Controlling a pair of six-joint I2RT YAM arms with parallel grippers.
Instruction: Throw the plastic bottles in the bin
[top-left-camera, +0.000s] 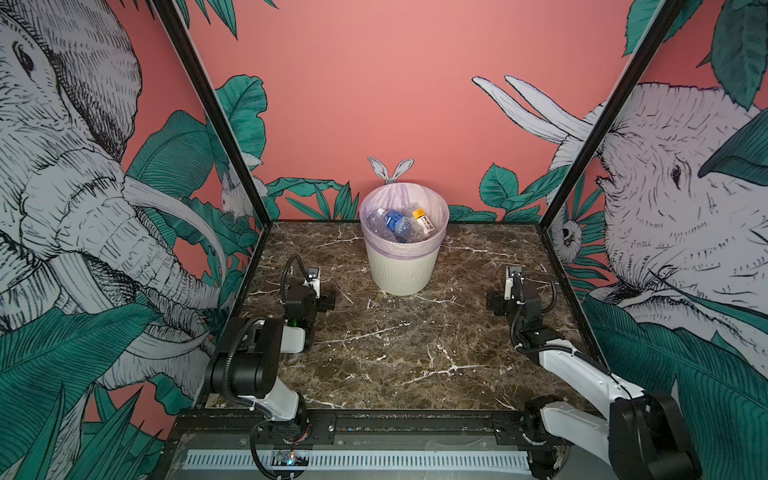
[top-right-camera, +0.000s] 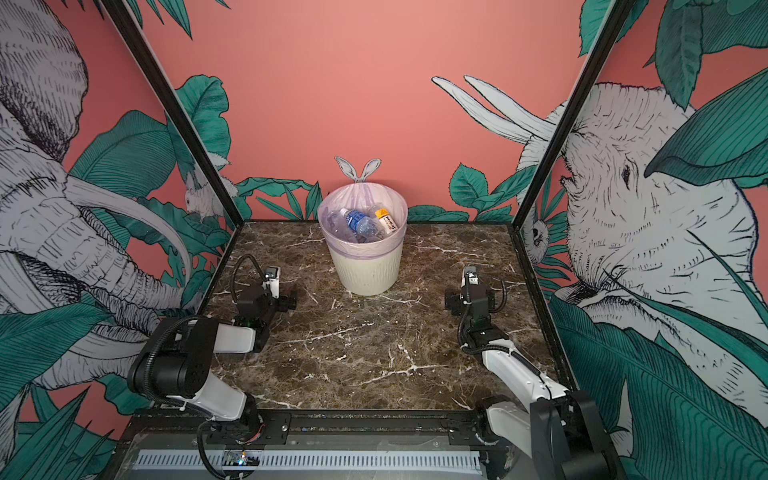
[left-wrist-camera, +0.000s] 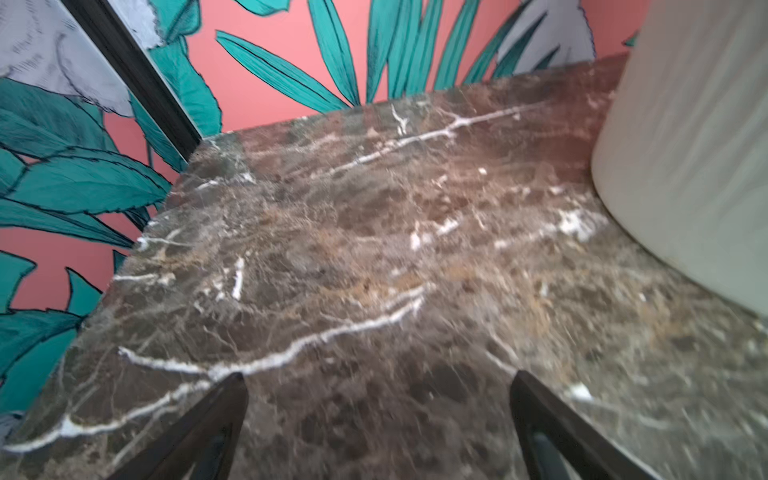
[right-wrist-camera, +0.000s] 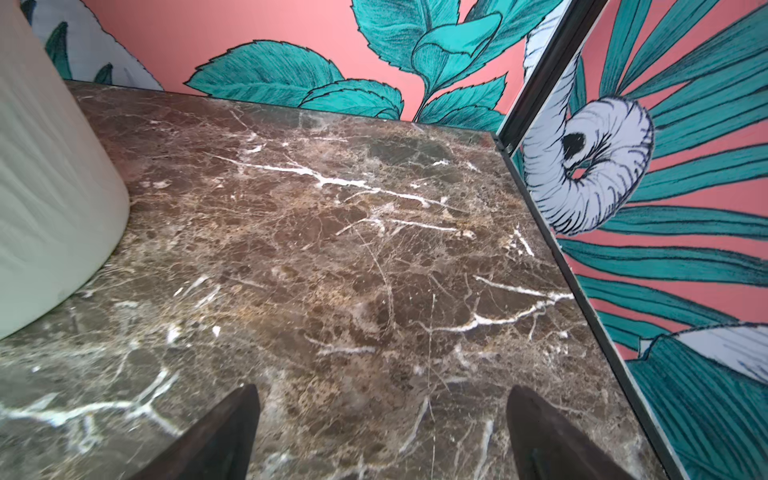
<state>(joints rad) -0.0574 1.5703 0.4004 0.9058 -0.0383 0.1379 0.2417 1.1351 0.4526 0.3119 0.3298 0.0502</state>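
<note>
While left gripper (left-wrist-camera: 378, 376) and right gripper (right-wrist-camera: 382, 388) gape empty (plastic bottles (top-left-camera: 397, 222) binned), a stray swing could topple the bin (top-left-camera: 403, 270).

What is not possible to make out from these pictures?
- Both top views: how many bottles lie in the bin; upper ones hide those below.
- A top view: writing on the yellow-labelled bottle; too small.
- Both wrist views: the bin's rim, cut off by the picture edge.
</note>
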